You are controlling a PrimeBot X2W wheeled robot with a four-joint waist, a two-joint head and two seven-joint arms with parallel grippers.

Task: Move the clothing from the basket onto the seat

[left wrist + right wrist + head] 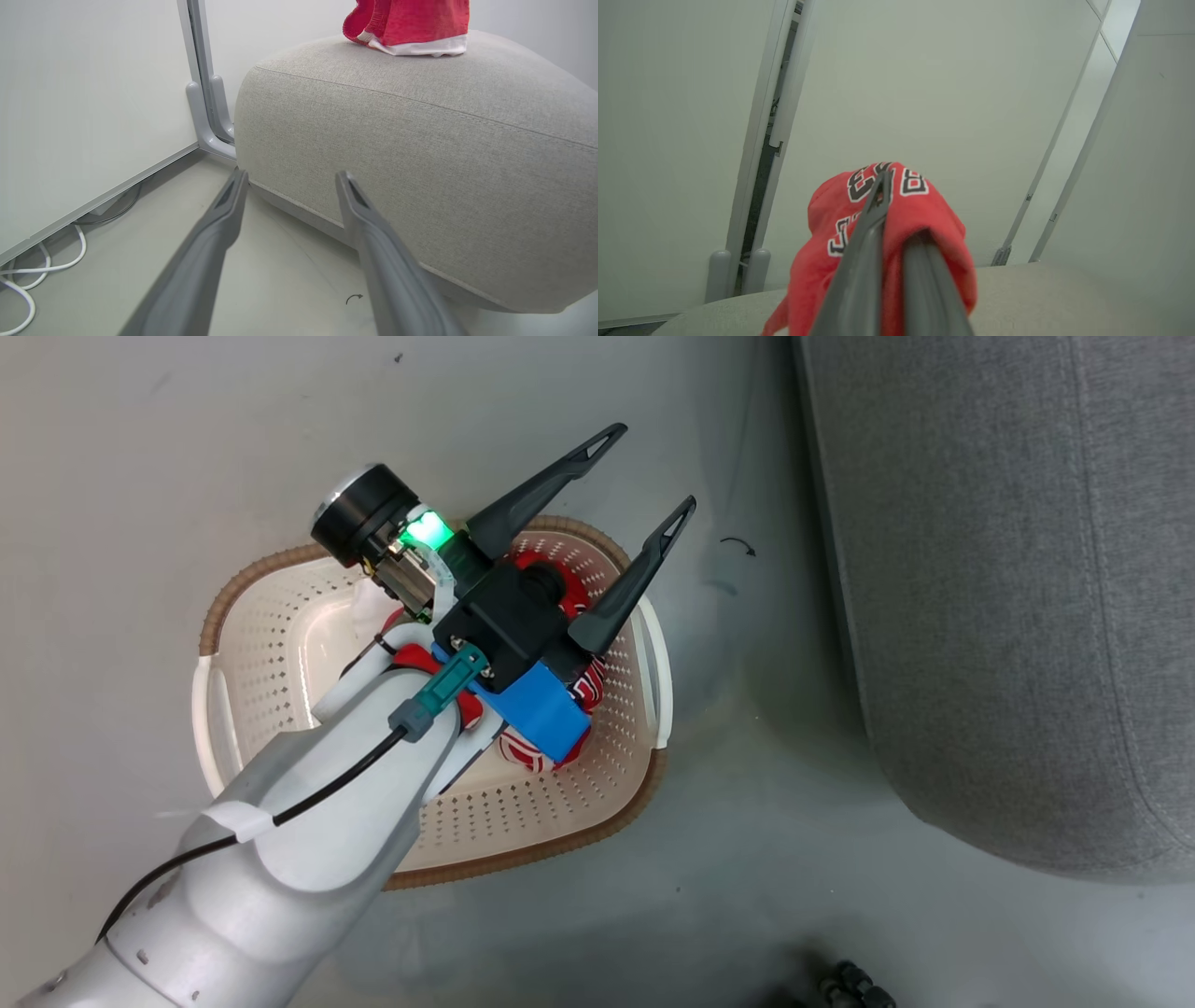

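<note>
The cream basket [271, 644] with its brown rim stands on the floor, left of the grey seat [1008, 569]. Red-and-white clothing [537, 751] lies in it, mostly hidden under my left arm. My left gripper [653, 467] hovers above the basket's far corner, open and empty, its fingers aimed toward the seat [420, 154]. In the left wrist view a red jersey [411, 23] with a white hem rests or hangs at the top of the seat. My right gripper [896, 210] is shut on a red jersey [831, 219] with black-and-white letters, just above the seat [1041, 298].
Pale floor surrounds the basket, with a small black mark [738, 546] between basket and seat. A grey upright post [205, 107] and white wall panels stand behind the seat's corner. White cables [28, 275] lie along the wall. Something dark [854, 985] sits at the bottom edge.
</note>
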